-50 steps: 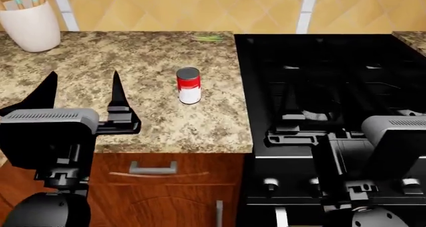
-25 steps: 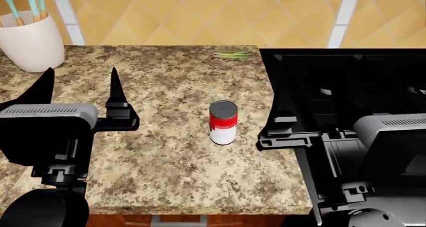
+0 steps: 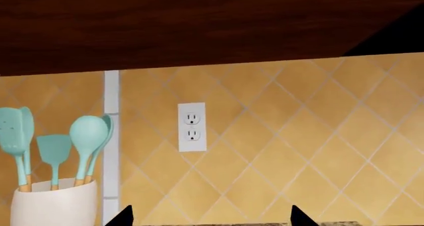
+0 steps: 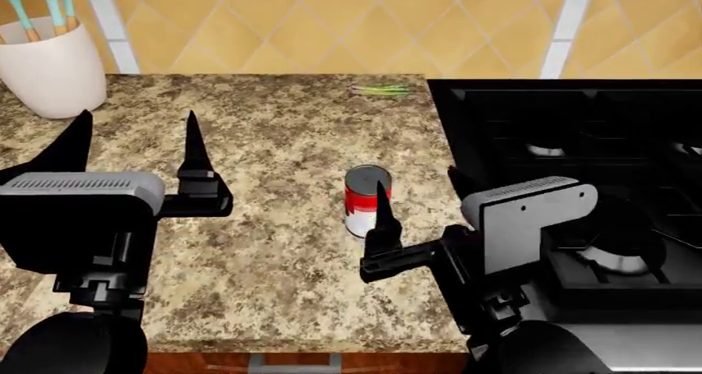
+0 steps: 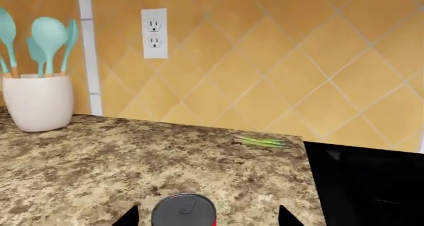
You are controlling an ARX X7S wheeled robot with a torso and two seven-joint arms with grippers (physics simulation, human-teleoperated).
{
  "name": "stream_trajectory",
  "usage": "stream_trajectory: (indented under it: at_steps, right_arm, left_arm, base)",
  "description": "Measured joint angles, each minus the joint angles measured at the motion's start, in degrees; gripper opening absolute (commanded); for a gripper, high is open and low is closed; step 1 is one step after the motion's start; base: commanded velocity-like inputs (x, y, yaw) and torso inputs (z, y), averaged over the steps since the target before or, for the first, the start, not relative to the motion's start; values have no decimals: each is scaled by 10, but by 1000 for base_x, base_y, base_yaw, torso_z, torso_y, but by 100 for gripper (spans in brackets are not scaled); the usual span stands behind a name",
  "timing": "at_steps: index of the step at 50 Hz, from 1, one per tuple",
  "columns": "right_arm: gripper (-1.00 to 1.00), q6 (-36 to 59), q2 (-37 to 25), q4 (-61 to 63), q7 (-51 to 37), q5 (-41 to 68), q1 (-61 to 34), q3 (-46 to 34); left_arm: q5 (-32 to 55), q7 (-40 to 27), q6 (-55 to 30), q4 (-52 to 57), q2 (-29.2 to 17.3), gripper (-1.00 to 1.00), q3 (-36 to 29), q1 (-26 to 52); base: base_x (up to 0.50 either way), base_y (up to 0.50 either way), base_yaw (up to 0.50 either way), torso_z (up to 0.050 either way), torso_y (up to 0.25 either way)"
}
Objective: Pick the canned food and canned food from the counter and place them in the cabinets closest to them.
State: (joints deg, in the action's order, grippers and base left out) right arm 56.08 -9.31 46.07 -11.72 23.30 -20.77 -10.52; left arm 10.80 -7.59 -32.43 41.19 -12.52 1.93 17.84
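Observation:
One canned food (image 4: 366, 201), a small upright cylinder with a red-and-white label and a grey lid, stands on the speckled granite counter (image 4: 274, 267) near the stove. My right gripper (image 4: 417, 191) is open just in front of it, with the near finger overlapping the can in the head view. In the right wrist view the can's lid (image 5: 184, 211) lies between the spread fingertips, nearer one side. My left gripper (image 4: 135, 127) hovers open and empty over the counter's left part. The left wrist view shows a reddish-brown upper cabinet (image 3: 198, 32) overhead.
A white holder with teal utensils (image 4: 49, 70) stands at the back left. Green stalks (image 4: 381, 89) lie by the tiled wall. The black gas stove (image 4: 570, 127) borders the counter on the right. A wall outlet (image 3: 191, 126) sits on the tiles.
The head view first moved in closer over the counter. My right arm then swung left from over the stove, bringing its open gripper up to the can. The left arm stayed put.

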Motion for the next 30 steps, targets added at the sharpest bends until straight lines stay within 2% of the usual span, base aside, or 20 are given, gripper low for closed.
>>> stream_trajectory:
  at_steps: [12, 30]
  right_arm:
    - [100, 22, -3, -49, 4, 2, -9, -47]
    - [100, 18, 0, -118, -1, -5, -23, -78]
  left_arm:
    - [7, -2, 2, 8, -5, 100, -1, 0]
    - [19, -3, 9, 12, -11, 100, -2, 0]
  base:
    - [0, 0, 0, 0, 0]
    - [0, 0, 0, 0, 0]
